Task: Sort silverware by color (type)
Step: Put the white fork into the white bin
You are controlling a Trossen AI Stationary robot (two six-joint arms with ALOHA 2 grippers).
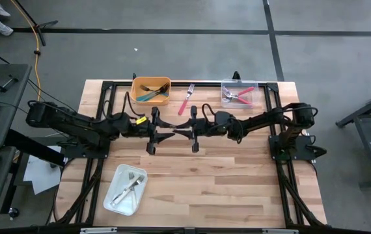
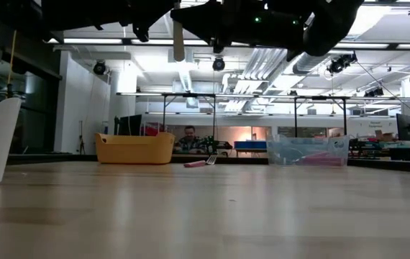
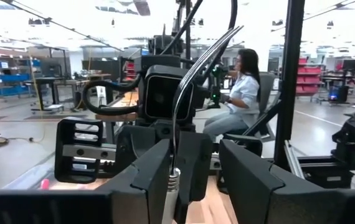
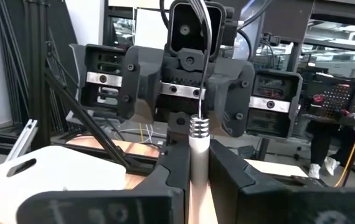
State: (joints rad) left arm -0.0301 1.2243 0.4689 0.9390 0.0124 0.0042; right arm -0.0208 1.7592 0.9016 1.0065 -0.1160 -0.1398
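Right wrist view: right tool (image 4: 193, 165) clamps white-handled fork (image 4: 197, 140), ribbed metal collar; left tool (image 3: 193, 180) part open.

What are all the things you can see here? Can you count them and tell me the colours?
Orange bin: one, orange, far side of the table, towards the left.
Teal forks: several, teal handles, in the orange bin.
Clear bin: one, see-through, far side, towards the right.
Pink forks: several, pink handles, in the clear bin.
Loose pink fork: one, pink, on the table between the two bins.
White tray: one, white, near left.
White forks: a few, white, in the tray.
Held fork: one, white handle, above the middle of the table.
Seated people: at least two, in the room behind.
Left gripper: open, facing the right gripper.
Right gripper: shut on the held fork.
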